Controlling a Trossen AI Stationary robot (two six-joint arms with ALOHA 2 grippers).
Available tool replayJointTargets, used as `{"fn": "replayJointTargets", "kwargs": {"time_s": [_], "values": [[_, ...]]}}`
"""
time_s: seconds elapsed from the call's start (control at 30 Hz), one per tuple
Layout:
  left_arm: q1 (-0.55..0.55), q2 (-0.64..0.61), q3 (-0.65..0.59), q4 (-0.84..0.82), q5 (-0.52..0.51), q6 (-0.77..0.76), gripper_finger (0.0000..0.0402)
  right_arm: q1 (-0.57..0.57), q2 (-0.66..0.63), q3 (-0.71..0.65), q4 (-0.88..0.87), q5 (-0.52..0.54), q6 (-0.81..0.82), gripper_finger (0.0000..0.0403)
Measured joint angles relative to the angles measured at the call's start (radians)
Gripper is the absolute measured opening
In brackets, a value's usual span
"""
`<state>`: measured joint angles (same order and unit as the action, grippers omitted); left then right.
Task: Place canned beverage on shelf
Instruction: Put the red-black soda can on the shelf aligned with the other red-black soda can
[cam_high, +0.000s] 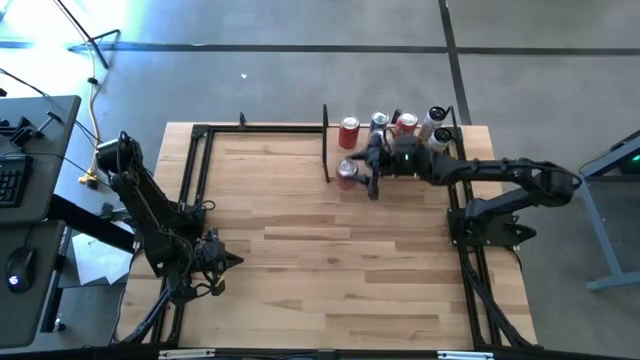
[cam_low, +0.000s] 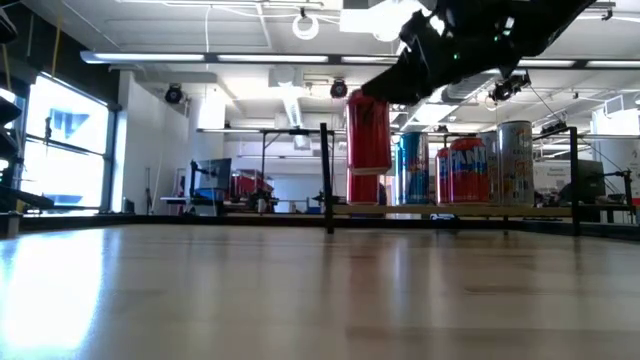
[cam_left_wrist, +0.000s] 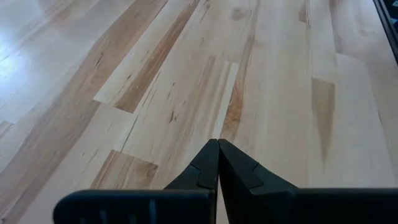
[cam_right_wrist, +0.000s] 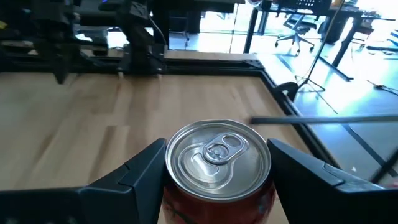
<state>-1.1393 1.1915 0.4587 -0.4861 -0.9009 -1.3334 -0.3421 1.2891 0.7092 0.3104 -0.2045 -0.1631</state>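
A red canned beverage (cam_high: 346, 171) hangs in the air over the near left part of the shelf (cam_high: 336, 150), with my right gripper (cam_high: 354, 176) shut on it. In the low view this can (cam_low: 368, 135) hangs clearly above the shelf board (cam_low: 450, 210). The right wrist view shows its silver top (cam_right_wrist: 217, 155) between the two fingers. Several other cans (cam_high: 405, 124) stand upright along the shelf's far edge. My left gripper (cam_high: 225, 262) rests shut near the table's left edge, over bare wood (cam_left_wrist: 217, 155). My right gripper pinches the can's round wall just below its top rim (cam_right_wrist: 171, 186), one finger (cam_right_wrist: 146, 171) on each side. The fingers come nearly level from the table's right side. The can stays upright, top up, lifted clear of the shelf.
A red can (cam_high: 349, 130), a blue one (cam_low: 412, 168), orange-labelled ones (cam_low: 462, 170) and a silver one (cam_low: 514, 163) stand on the shelf. A black upright bar (cam_high: 325, 140) marks the shelf's left side. Open slatted tabletop (cam_high: 300, 250) lies to the left and near side.
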Motion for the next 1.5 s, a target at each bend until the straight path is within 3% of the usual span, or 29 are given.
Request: {"fn": "replayJointTargets", "kwargs": {"time_s": [0.3,0.5,0.9,1.5], "values": [[0.0,0.0,0.0,0.023,-0.002,0.042,0.0,-0.228,0.057,0.004,0.036,-0.265,-0.048,0.0235],[0.0,0.0,0.0,0.062,-0.024,0.063,0.0,-0.28,0.115,0.004,0.104,-0.335,-0.063,0.0235],[0.0,0.0,0.0,0.075,-0.02,0.063,0.0,-0.339,0.135,0.004,0.112,-0.356,-0.081,0.0235],[0.001,0.0,0.0,0.089,0.001,0.081,0.0,-0.341,0.184,0.01,0.149,-0.349,-0.082,0.0235]]}}
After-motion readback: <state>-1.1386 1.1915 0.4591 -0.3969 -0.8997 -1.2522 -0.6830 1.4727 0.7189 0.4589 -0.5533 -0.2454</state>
